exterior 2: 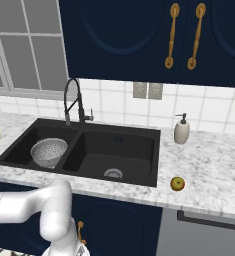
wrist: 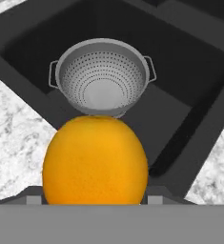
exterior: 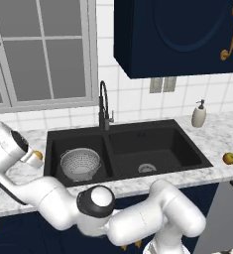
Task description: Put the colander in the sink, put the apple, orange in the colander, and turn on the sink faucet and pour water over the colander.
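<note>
The orange (wrist: 95, 159) fills the bottom of the hand view, and my gripper (wrist: 94, 199) is shut on it, its dark fingertips just showing at either side. In the left base view the hand and the orange (exterior: 37, 155) sit over the counter at the left rim of the sink (exterior: 192, 149). The silver colander (exterior: 80, 163) stands upright and empty in the left basin, just beyond the orange in the hand view (wrist: 103, 78). The apple (exterior: 229, 158) rests on the counter right of the sink. The black faucet (exterior: 104, 106) rises behind the divider, with no water running.
A beige soap pump bottle (exterior: 199, 115) stands at the back right of the sink. The right basin has a bare steel drain (exterior: 146, 168). Dark blue wall cabinets (exterior: 177, 34) hang above, with a window (exterior: 38, 54) behind on the left.
</note>
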Tool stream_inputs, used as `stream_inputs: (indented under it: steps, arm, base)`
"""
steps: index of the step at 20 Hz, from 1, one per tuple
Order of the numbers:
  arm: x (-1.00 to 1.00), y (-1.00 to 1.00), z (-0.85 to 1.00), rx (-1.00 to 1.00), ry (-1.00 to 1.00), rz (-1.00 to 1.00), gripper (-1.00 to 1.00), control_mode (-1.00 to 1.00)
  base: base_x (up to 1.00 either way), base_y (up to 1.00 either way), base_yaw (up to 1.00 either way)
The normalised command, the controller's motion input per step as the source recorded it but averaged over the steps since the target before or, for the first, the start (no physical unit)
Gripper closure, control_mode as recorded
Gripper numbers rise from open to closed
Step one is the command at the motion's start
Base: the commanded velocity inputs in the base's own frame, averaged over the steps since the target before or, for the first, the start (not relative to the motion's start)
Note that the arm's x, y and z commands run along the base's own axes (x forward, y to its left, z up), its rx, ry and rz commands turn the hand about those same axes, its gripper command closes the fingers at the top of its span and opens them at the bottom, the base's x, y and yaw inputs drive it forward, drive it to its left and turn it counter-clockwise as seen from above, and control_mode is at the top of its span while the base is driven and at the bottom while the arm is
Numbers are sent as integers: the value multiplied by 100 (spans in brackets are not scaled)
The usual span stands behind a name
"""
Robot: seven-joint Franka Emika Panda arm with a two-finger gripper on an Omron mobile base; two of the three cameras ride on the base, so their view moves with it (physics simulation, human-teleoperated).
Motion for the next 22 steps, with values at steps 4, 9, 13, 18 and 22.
stream_inputs:
  steps: [4,9,13,18,22]
  arm:
    - [17,-71,29,17,6,-12,100,-100]
    - [13,-78,11,13,0,-3,100,-100]
    - [9,-77,0,11,0,0,100,-100]
    - [17,-66,8,5,7,0,100,-100]
    - [39,-35,11,11,31,0,100,-100]
  base:
    - [0,0,0]
    - [0,0,0]
    - [0,0,0]
    - [0,0,0]
    - [0,0,0]
